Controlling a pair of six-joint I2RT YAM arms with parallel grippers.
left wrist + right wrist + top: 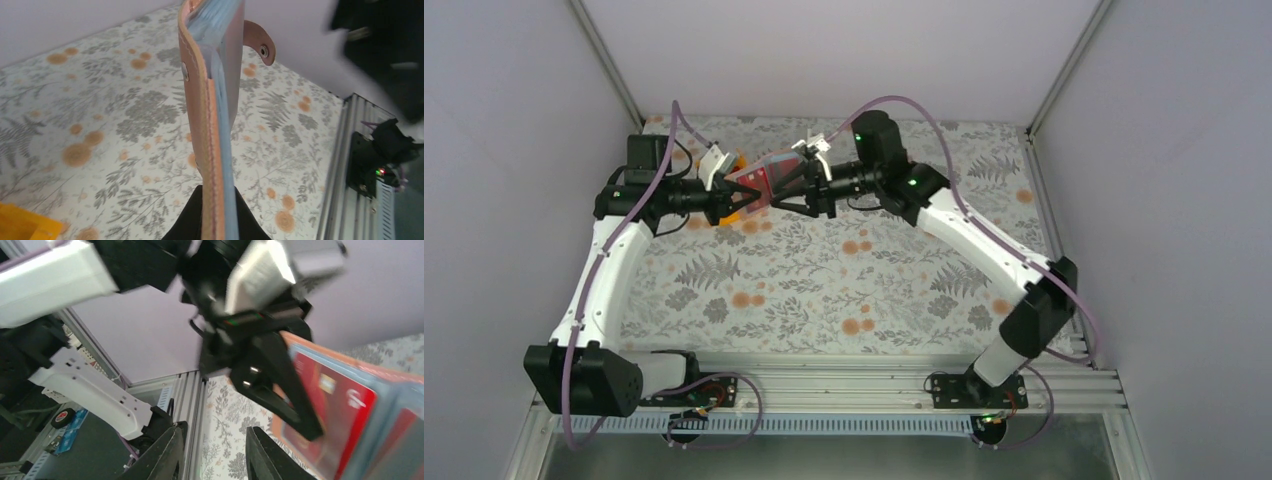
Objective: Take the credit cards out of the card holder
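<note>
- Table (824, 280): covered by a floral cloth with grey ferns and orange dots.
- Left claw (217, 212): clenched on one edge of the holder, holding it raised above the table.
- Right claw (212, 455): released, fingers apart, just beside the holder.
- Holder (197, 115): flat stitched tan leather with pale blue lining.
- Cards (340, 405): red, glossy, tucked inside the holder.

Two white-and-black robot arms with purple cables.
The left arm (606, 272) and right arm (979, 232) have smooth white shells and chunky black joints. A thin purple cable (574, 335) loops along each one. The small black bases (954, 388) sit at 7 o'clock and 5 o'clock in the top view, with thin wires (744, 420) curling under them. Tiny green lights (911, 181) glow on the right arm near 1 o'clock. The left gripper (218, 200) and right gripper (212, 430) have pointy black fingers (167, 455).
</note>
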